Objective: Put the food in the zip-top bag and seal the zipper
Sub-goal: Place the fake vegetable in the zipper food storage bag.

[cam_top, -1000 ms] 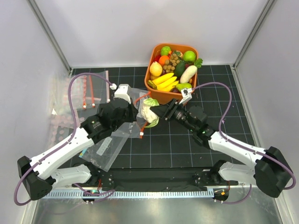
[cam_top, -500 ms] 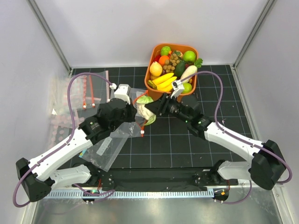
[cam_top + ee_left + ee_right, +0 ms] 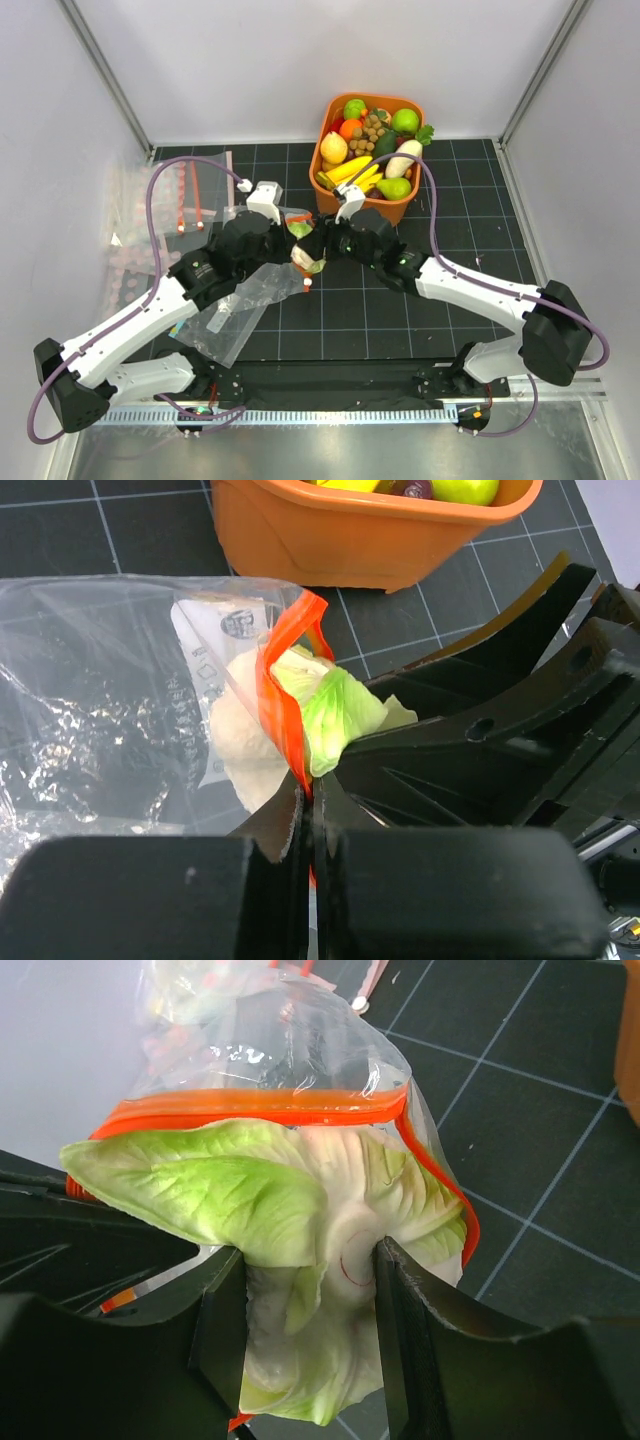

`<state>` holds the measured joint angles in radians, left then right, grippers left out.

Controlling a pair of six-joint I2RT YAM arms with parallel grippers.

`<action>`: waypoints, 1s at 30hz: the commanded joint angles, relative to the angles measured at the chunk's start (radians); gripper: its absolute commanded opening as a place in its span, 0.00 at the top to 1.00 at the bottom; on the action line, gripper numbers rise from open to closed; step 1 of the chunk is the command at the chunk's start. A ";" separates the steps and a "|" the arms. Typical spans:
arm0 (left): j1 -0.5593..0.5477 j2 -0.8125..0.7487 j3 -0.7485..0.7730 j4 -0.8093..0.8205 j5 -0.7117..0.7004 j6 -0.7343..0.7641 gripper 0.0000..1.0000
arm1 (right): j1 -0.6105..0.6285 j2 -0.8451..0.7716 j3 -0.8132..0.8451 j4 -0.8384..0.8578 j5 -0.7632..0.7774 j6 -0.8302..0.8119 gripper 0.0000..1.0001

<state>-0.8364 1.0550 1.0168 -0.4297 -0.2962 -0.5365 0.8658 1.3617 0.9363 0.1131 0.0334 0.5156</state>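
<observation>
My left gripper (image 3: 310, 798) is shut on the red-orange zipper (image 3: 282, 705) at the mouth of the clear zip-top bag (image 3: 110, 700), holding the mouth open and raised. My right gripper (image 3: 305, 1295) is shut on the white cauliflower with green leaves (image 3: 290, 1220) and holds it in the bag's mouth, its white head partly inside. In the top view the two grippers meet at the cauliflower (image 3: 308, 252), left gripper (image 3: 290, 238), right gripper (image 3: 325, 247). The yellow fruit (image 3: 334, 148), brown balls (image 3: 372, 127) and dark green piece (image 3: 385, 146) lie in the orange basket (image 3: 340, 205).
The orange basket (image 3: 330, 540) stands just behind the bag, close to both grippers. Other clear bags (image 3: 190, 195) lie on the mat at the left, and the held bag's body trails down-left (image 3: 235, 310). White walls ring the black grid mat.
My right gripper has carried the cauliflower left and down, into the bag's mouth. The left gripper has kept hold of the zipper and barely moved.
</observation>
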 commanded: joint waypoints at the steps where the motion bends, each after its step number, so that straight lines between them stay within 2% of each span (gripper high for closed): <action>1: -0.004 -0.018 0.002 0.072 0.048 0.017 1.00 | 0.019 0.005 0.055 0.011 0.079 -0.069 0.81; 7: -0.004 0.016 0.016 0.077 0.081 0.029 1.00 | 0.070 0.019 0.065 0.037 0.056 -0.175 0.76; 14: -0.004 -0.049 -0.004 0.078 0.040 0.020 1.00 | 0.117 0.002 0.058 0.051 -0.007 -0.362 0.77; 23: -0.004 -0.079 -0.023 0.085 0.026 0.023 1.00 | 0.168 0.001 0.010 0.142 -0.223 -0.456 0.77; 30: -0.004 -0.093 -0.017 0.066 -0.015 0.024 1.00 | 0.202 -0.003 0.019 0.112 -0.196 -0.497 0.79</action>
<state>-0.8436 0.9802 0.9924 -0.4351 -0.2626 -0.5190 1.0313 1.3811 0.9405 0.1612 -0.0799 0.0498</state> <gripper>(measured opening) 0.015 0.517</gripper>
